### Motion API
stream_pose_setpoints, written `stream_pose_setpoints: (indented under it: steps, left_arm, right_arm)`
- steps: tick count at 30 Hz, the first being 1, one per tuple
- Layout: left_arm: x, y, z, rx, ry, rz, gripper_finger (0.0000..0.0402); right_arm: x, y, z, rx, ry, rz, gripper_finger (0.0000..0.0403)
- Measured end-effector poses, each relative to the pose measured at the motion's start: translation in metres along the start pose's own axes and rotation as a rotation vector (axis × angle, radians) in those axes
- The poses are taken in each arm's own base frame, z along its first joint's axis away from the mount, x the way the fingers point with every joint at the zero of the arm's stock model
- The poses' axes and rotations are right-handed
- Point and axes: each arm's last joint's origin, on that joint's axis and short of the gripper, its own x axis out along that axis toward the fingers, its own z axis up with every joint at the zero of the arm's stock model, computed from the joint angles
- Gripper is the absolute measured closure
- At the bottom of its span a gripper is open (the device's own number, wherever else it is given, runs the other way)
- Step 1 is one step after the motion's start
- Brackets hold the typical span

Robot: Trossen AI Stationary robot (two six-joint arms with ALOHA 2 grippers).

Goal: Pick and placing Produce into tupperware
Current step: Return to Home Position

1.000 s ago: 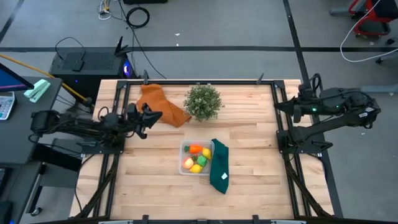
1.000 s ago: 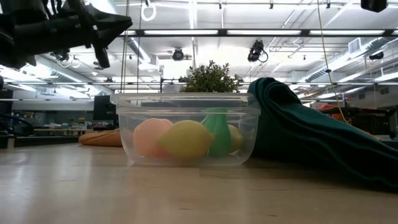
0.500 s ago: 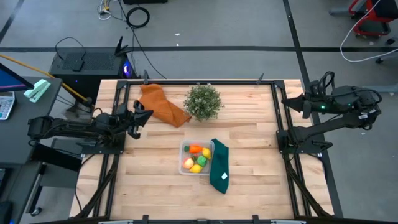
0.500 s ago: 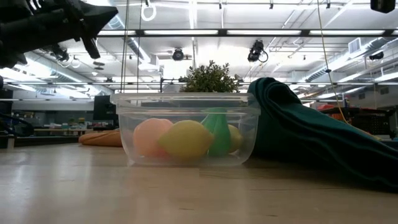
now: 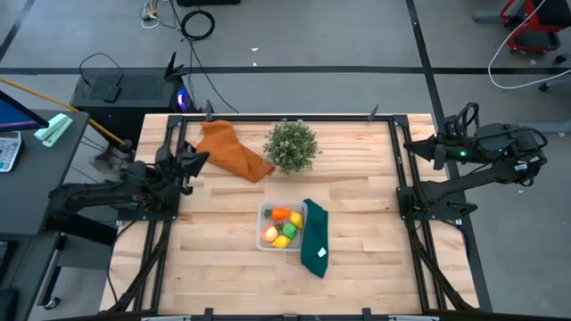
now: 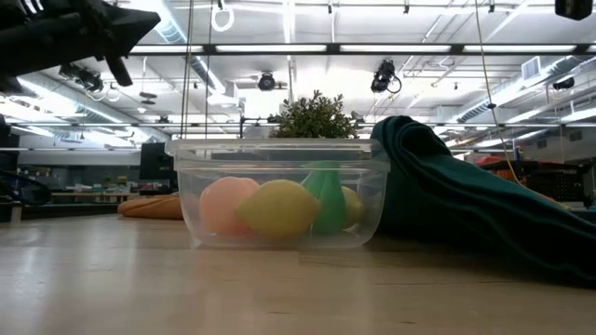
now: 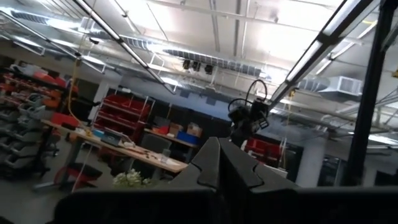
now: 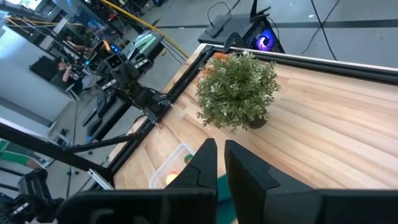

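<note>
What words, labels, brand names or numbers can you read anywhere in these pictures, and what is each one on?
No text can be read in any view.
White tag on the dark green cloth: too small to read.
Red storage bins in the room behind: any labels are too blurred to read.

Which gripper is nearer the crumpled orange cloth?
Left. The left gripper hangs just beside the orange cloth; the right gripper is at the opposite side, well beyond the bushy green potted plant.
</note>
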Motion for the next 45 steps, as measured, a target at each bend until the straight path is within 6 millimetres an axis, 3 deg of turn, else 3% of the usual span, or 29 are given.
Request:
stream_pose_setpoints:
  steps: [22,45]
  left_arm:
    - [-0.014,0.007,-0.006,0.028,0.098,0.108,0.0384]
    - [-0.021,0.011,-0.03,-0.042,0.381,0.081,0.0385]
  right_arm:
    - [0.0,-0.001,0.0,0.013,0.003,-0.006,0.0403]
    - [0.003,-0.001,-0.003,0.032,0.008,-0.015,0.0403]
